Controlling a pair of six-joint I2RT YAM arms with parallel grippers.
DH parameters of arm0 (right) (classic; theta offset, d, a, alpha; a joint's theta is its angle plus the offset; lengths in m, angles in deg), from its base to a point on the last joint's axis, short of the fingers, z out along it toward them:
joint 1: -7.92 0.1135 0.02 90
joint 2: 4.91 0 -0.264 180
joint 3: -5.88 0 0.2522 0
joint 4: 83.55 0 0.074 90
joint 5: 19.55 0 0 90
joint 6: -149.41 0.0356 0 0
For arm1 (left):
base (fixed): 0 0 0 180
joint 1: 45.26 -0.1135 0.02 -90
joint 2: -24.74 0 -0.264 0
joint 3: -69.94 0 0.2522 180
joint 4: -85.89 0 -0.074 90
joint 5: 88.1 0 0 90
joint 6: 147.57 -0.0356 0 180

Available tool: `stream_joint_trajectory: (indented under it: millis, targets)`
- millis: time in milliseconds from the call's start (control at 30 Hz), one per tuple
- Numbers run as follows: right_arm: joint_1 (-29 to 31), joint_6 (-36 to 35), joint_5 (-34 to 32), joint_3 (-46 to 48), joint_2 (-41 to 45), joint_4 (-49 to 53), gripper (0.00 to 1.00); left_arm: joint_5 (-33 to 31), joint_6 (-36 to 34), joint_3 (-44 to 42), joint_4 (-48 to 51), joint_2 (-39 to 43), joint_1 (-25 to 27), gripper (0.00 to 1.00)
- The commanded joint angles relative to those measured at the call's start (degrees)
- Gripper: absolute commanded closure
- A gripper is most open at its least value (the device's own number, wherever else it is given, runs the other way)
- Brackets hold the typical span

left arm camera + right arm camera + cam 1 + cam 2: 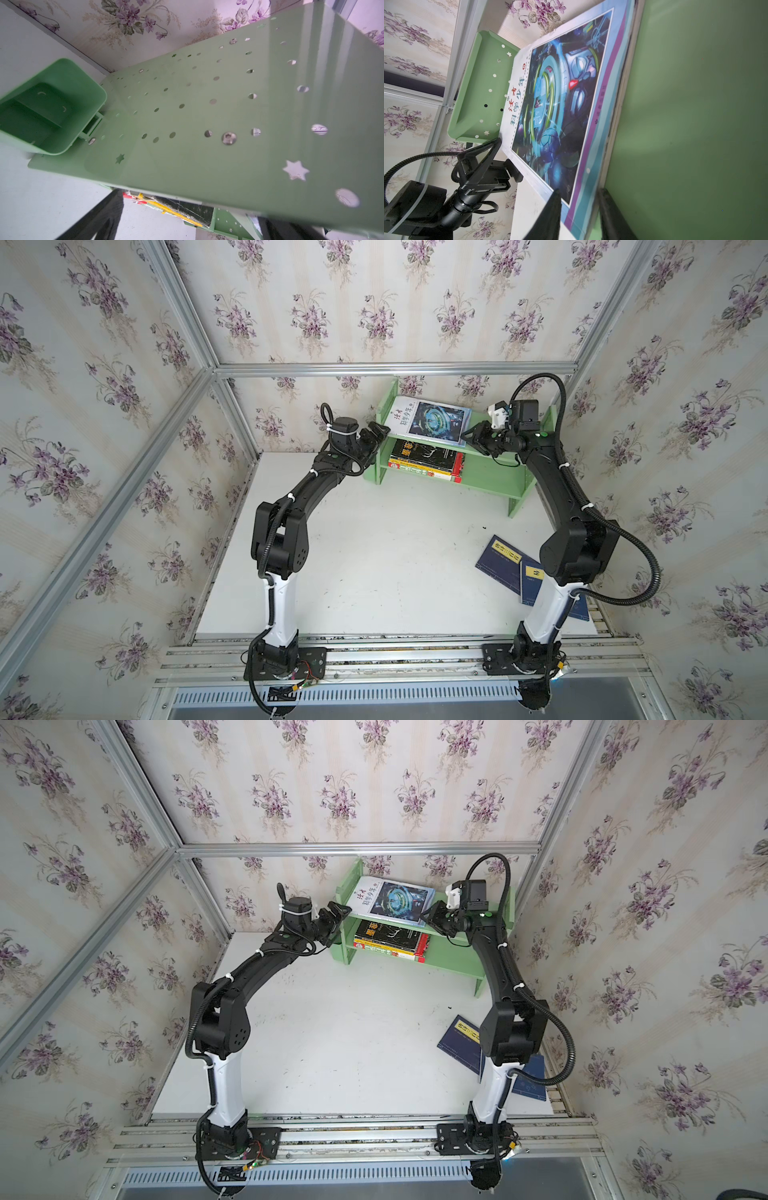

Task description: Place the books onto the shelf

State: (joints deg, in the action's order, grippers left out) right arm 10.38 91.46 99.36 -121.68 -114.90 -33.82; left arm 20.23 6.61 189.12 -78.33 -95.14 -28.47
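Note:
The pale green shelf stands at the back of the table. A white-blue swirl book lies tilted on its top tier, with its left edge resting on the raised side panel. My right gripper is closing on the book's right corner, one finger on the cover and the other under it. My left gripper stands open at the shelf's left end, close to the book's corner. A black book lies on a red-banded book on the lower tier.
Two navy books lie flat on the white table at the right, partly hidden behind the right arm. A small green cup hangs on the shelf's left panel. Papered walls close in behind and beside the shelf.

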Motion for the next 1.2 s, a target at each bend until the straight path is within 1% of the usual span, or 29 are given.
stream_joint_trajectory:
  millis: [0, 133, 367, 733, 1167]
  targets:
    - [0.9, -1.9, -2.9, -1.2, -0.9, 7.8, 0.67, -0.2, -1.1, -0.7, 6.2, 0.4, 0.1, 0.01]
    - [1.3, -2.4, -4.7, -2.2, -1.3, 9.9, 0.73, -0.1, -1.4, -1.4, 6.2, 0.8, 0.1, 0.01]
    - [1.6, -3.5, -7.1, -2.4, -0.9, 11.9, 0.76, 0.7, -1.6, -1.0, 6.2, 0.3, 0.0, 0.01]
    - [2.5, -4.6, -8.5, -2.1, -0.4, 13.6, 0.78, 2.5, -1.9, 2.8, 6.2, -2.0, 0.1, 0.01]
    - [2.7, -5.8, -10.5, -1.6, 0.2, 15.1, 0.79, 2.8, -1.7, 2.7, 6.1, -2.6, 0.0, 0.01]
